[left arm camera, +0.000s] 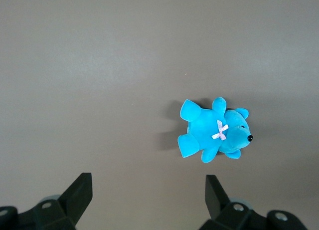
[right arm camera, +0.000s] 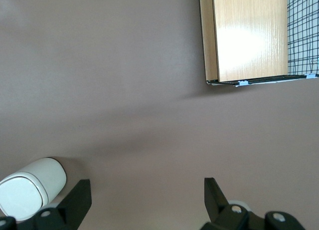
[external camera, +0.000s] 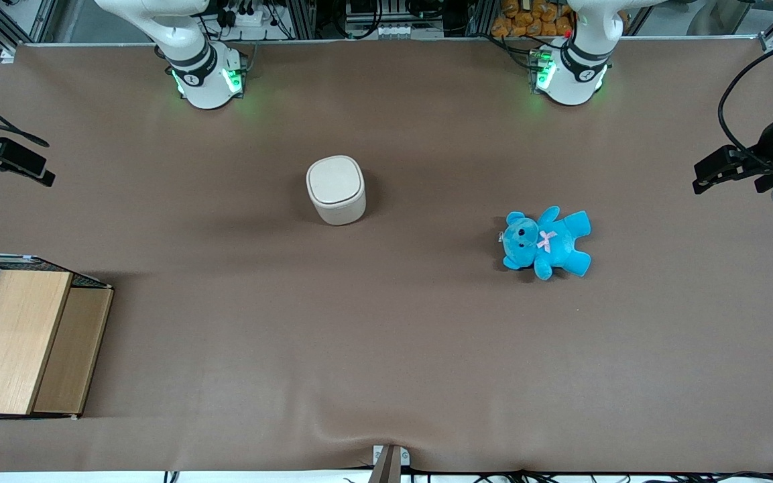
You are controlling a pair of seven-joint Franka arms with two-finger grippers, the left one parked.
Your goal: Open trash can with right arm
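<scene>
My black two-finger gripper hangs high above the brown cloth-covered table, and its fingers are spread wide with nothing between them. In the front view the gripper shows at the working arm's edge of the table, above the cloth, and touches nothing.

The small cream-white plastic trash can with rounded-square shape stands upright on the cloth, well apart from my gripper, toward the middle of the table. Its flat lid lies closed on top. From the wrist camera I see the same trash can just beside one spread finger in the picture, but much lower than it, down on the cloth.

Between the gripper and the can there is only bare brown cloth, so open room lies on every side of the can. The light wooden box with a black wire-mesh side sits at the working arm's end, at the table edge nearer to the front camera than my gripper; its edges are well apart from the can. The wrist camera shows that box too.

A bright blue plush teddy bear with a pink bow lies flat toward the parked arm's end, well apart from the can and still farther from my gripper.
</scene>
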